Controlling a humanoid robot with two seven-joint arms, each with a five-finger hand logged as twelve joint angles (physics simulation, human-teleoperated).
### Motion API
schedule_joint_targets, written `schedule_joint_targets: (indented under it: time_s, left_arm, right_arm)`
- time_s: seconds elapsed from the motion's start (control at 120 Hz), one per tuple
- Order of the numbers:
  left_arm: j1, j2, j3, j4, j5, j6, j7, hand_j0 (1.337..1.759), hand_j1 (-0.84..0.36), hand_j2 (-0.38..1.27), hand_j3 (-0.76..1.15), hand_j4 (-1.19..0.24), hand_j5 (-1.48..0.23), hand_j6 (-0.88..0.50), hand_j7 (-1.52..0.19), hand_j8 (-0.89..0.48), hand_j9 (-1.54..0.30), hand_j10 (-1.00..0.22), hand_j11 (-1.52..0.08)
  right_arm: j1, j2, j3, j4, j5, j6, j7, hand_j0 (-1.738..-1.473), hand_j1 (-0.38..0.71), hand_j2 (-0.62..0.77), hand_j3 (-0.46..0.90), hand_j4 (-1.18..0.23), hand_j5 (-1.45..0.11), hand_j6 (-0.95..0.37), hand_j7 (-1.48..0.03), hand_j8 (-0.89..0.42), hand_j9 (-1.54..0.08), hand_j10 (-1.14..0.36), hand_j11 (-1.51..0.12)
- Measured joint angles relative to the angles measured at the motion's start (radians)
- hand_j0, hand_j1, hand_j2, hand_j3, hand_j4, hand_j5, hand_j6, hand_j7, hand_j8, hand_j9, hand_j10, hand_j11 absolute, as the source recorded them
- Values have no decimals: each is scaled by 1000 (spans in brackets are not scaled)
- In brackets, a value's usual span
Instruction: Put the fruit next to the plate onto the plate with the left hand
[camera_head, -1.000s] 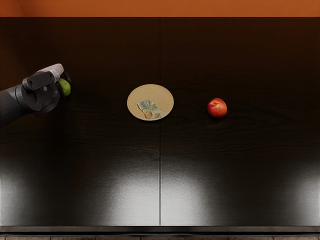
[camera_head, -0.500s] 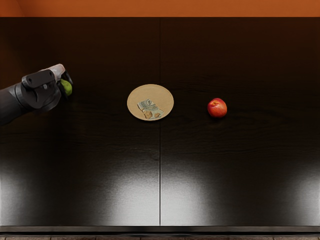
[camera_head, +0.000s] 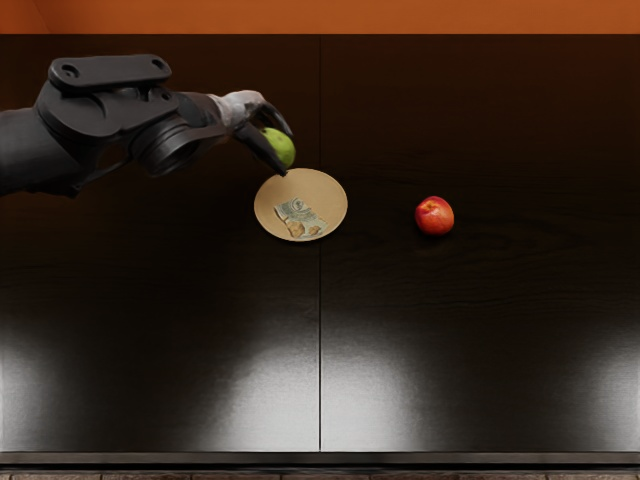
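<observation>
My left hand (camera_head: 268, 140) reaches in from the left edge, its fingers curled around a green fruit (camera_head: 281, 146). The fruit hangs just above the upper left rim of the tan plate (camera_head: 325, 190), which carries a printed picture at its middle. A red apple (camera_head: 434, 215) lies on the table to the right of the plate, apart from it. The right arm does not show.
The dark table (camera_head: 450, 340) runs the full width of the view, with a seam down its middle. An orange wall band (camera_head: 400, 15) lies beyond the far edge.
The left arm has swung up and to the right, carrying the green fruit from the far left of the table to the plate's upper left rim. Plate and apple have not moved.
</observation>
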Motion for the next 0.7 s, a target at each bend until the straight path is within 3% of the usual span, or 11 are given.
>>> schedule_joint_targets:
  time_s: [0.117,0.2,0.308,0.375,0.508,0.7]
  left_arm:
    - [25,-15,-61,-28,7,-23,3,1650,-302,379,0,-643,-1146,-330,-1142,-400,-1110,-812,-1113]
    - [45,-37,-80,-10,20,-28,3,1650,-309,480,0,-680,-1159,-345,-1140,-396,-1118,-810,-1124]
    - [51,-39,-90,8,30,-28,3,1649,-291,440,0,-712,-1147,-352,-1130,-389,-1114,-798,-1122]
    - [58,-40,-95,14,35,-24,0,1652,-216,336,0,-607,-956,-386,-943,-376,-931,-726,-936]
    - [57,-62,-113,16,40,-21,-3,1655,32,178,0,-332,-524,-213,-516,-176,-509,-385,-511]
    - [51,-55,-115,-1,38,-23,1,1657,200,74,0,-151,-232,-105,-229,-90,-226,-172,-227]
  right_arm:
    - [0,0,0,0,0,0,0,-1658,-349,0,0,0,0,0,0,0,0,0,0]
    - [0,0,0,0,0,0,0,-1658,-349,0,0,0,0,0,0,0,0,0,0]
    - [0,0,0,0,0,0,0,-1658,-349,0,0,0,0,0,0,0,0,0,0]
    - [0,0,0,0,0,0,0,-1658,-349,0,0,0,0,0,0,0,0,0,0]
    - [0,0,0,0,0,0,0,-1658,-349,0,0,0,0,0,0,0,0,0,0]
    - [0,0,0,0,0,0,0,-1658,-349,0,0,0,0,0,0,0,0,0,0]
